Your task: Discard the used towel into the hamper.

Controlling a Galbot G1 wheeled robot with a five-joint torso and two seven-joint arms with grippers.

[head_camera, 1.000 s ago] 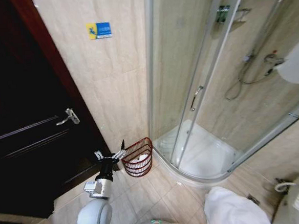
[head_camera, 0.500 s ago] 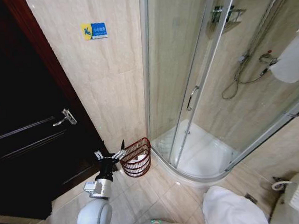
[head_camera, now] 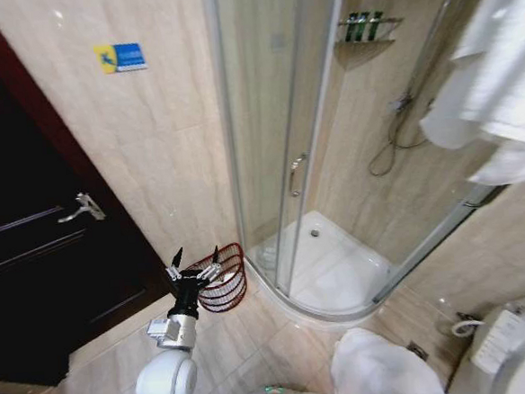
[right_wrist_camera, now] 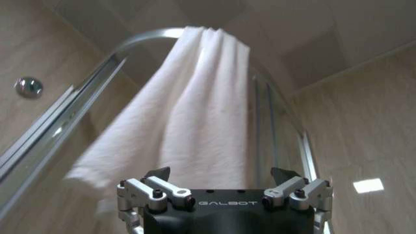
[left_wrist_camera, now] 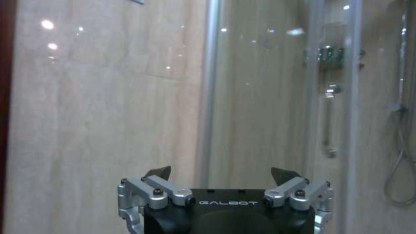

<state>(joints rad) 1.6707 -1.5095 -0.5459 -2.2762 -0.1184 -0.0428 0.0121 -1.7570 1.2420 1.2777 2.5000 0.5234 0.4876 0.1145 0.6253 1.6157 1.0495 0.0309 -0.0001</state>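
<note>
In the head view the whole scene has slid since the earlier frames, so the camera has turned: the dark door takes up less of the side, the shower enclosure sits more centrally, and a white towel hanging over the enclosure's top rail now looms large at the upper edge. The hamper stands on the floor tiles against the beige wall, just beside the enclosure's curved base; a white item is visible inside it. The left claw hovers just in front of the hamper, on the side away from the enclosure, its fingers spread wide and holding nothing. A second white heap lies on the floor near the enclosure's curb. In the left wrist view the left claw shows two dark fingertips well apart, empty, facing the wall and the enclosure's glass door. In the right wrist view the right claw is likewise spread wide and empty, pointing up at the towel draped over the enclosure's curved rail, with a gap between them.
</note>
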